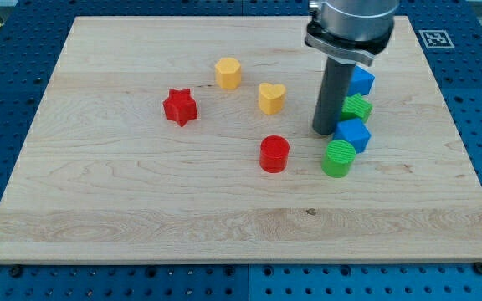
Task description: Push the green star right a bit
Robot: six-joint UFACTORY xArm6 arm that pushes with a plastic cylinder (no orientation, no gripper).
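The green star [359, 108] lies at the view's right, partly hidden behind my rod, between two blue blocks. My tip [325, 132] rests on the board just left of the green star, close to or touching its left side. A blue block [361, 80] sits just above the star and another blue block [354, 134] just below it. A green cylinder [338, 158] stands below that, touching the lower blue block.
A red cylinder [274, 154] stands left of the green cylinder. A yellow heart [271, 97] lies left of my rod. A yellow block [228, 73] and a red star [180, 107] lie further left. The wooden board [141, 209] rests on a blue perforated table.
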